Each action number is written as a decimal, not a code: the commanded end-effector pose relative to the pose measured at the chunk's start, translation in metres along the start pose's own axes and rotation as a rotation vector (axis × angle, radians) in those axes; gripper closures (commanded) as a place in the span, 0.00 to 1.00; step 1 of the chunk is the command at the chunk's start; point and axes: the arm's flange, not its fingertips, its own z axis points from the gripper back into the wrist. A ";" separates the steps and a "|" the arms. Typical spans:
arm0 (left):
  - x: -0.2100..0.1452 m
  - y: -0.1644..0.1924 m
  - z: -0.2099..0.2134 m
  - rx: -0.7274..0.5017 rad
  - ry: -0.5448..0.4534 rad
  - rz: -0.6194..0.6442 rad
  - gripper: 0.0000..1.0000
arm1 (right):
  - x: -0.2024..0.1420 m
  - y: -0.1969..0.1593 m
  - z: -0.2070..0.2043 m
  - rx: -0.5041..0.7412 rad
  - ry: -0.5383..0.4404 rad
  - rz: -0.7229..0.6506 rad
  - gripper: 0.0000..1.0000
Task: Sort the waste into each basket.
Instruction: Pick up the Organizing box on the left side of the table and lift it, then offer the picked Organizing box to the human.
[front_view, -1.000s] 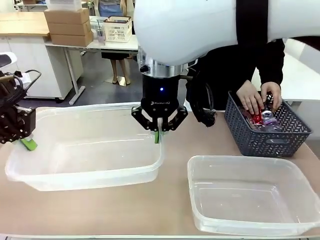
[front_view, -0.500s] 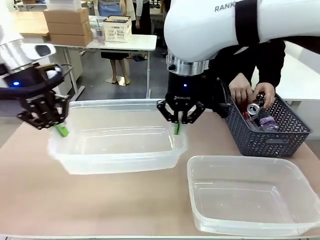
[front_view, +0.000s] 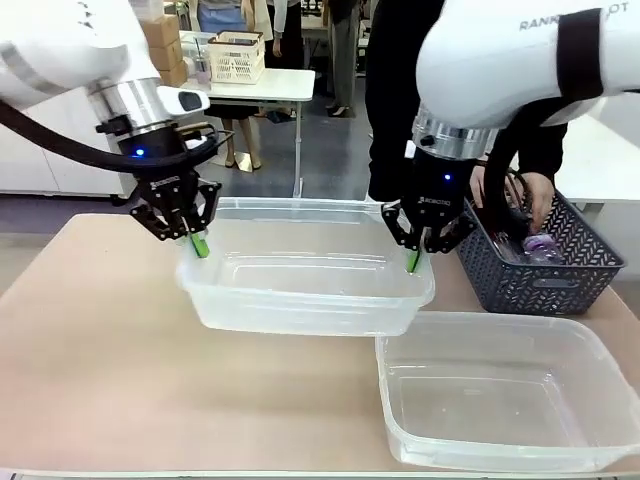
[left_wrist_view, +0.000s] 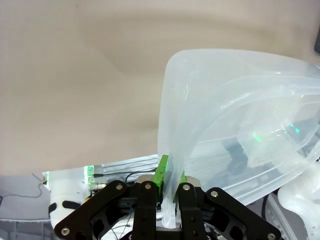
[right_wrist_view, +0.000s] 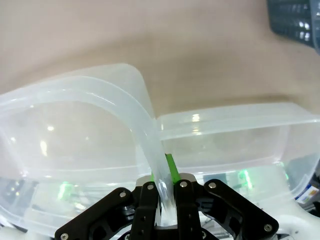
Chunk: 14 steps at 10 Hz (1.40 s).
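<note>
Left tool (front_view: 197, 243) and right tool (front_view: 414, 259) each clamp an end rim of the tub (front_view: 300, 300), long axis spanning between them, above the desk (front_view: 90, 350)

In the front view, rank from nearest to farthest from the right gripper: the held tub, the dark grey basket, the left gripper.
From the right gripper:
1. Held tub: its right-end rim is pinched in that gripper.
2. Dark grey basket: just to the right.
3. Left gripper: at the tub's opposite end.

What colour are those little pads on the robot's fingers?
Bright green pads, clearest in the left wrist view.
</note>
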 end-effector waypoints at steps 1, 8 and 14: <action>0.000 -0.004 0.019 -0.056 0.021 -0.017 0.94 | -0.003 -0.006 -0.010 0.030 -0.049 -0.030 0.96; 0.004 -0.004 0.002 -0.002 0.002 -0.009 0.94 | -0.001 -0.004 0.000 0.008 -0.014 -0.010 0.96; 0.004 -0.004 0.002 -0.002 0.002 -0.009 0.94 | -0.001 -0.004 0.000 0.008 -0.014 -0.010 0.96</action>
